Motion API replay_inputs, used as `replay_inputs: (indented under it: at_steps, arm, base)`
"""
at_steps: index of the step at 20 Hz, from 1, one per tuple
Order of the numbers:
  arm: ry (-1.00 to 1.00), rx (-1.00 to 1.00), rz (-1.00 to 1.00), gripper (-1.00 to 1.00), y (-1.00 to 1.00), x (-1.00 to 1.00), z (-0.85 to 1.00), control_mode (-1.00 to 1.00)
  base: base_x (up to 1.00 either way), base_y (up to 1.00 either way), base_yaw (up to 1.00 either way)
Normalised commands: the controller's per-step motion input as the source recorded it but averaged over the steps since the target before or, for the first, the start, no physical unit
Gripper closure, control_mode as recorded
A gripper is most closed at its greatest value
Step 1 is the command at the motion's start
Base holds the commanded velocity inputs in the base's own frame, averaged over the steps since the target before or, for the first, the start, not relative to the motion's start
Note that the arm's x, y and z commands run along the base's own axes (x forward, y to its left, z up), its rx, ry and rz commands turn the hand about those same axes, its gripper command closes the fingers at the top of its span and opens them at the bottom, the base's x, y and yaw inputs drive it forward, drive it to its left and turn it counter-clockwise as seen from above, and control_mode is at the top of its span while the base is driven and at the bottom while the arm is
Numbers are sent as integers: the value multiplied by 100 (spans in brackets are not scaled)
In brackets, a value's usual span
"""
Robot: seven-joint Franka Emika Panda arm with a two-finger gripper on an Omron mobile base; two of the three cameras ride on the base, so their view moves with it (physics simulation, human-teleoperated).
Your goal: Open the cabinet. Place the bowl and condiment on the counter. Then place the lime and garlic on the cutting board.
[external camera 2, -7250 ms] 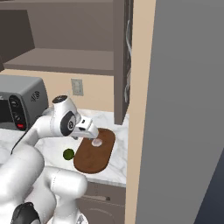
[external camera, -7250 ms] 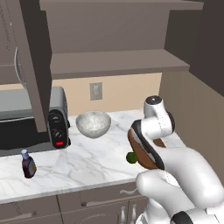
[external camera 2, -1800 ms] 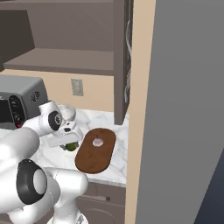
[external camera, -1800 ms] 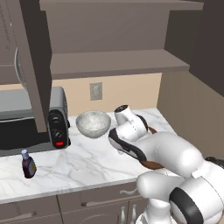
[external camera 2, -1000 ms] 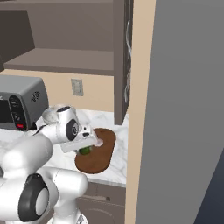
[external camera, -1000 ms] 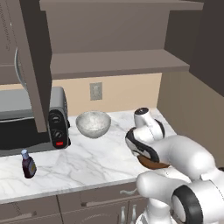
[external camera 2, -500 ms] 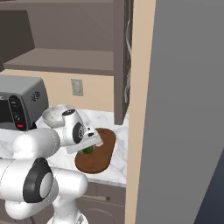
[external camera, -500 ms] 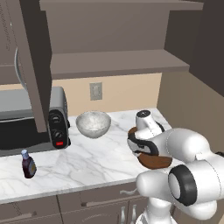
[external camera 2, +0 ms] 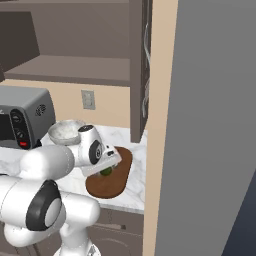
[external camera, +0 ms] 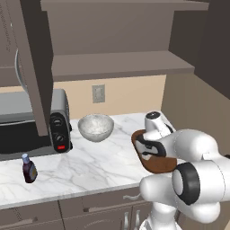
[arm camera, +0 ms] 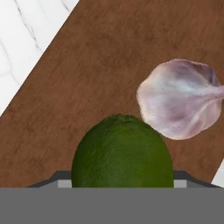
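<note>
My gripper (external camera 2: 107, 169) is shut on the dark green lime (external camera 2: 106, 171), held low over the oval reddish-brown cutting board (external camera 2: 114, 184). In the hand view the lime (arm camera: 122, 151) sits between my fingers above the board (arm camera: 100, 65), with the pinkish-white garlic (arm camera: 179, 98) lying on the wood just beside it. The speckled bowl (external camera: 95, 127) stands on the marble counter (external camera: 90, 166) near the wall. At the counter's front left stands the small condiment (external camera: 29, 167) bottle. The cabinet door (external camera: 31, 58) hangs open.
A grey toaster oven (external camera: 27, 126) occupies the counter's left end, close to the bowl. The open cabinet's bare shelf (external camera: 117, 63) runs above. A tall panel (external camera 2: 200, 125) walls off the board's right side. Low drawers (external camera: 90, 209) lie under the counter edge.
My gripper has carried the lime a little further over the cutting board, toward the garlic. Bowl, condiment and garlic have stayed put.
</note>
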Motion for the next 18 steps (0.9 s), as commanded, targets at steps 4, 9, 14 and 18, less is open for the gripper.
replay_inputs:
  at_steps: [4, 9, 14, 18]
  arm:
    - [0, 0, 4, 100, -1, -8, -22, -100]
    - [0, 0, 3, 100, 0, -6, -29, -100]
    - [0, -1, 3, -100, 0, -6, -24, -100]
    - [0, 0, 2, -100, 0, -28, 0, -100]
  base:
    - [0, 0, 0]
    - [0, 0, 0]
    - [0, 0, 0]
    - [0, 0, 0]
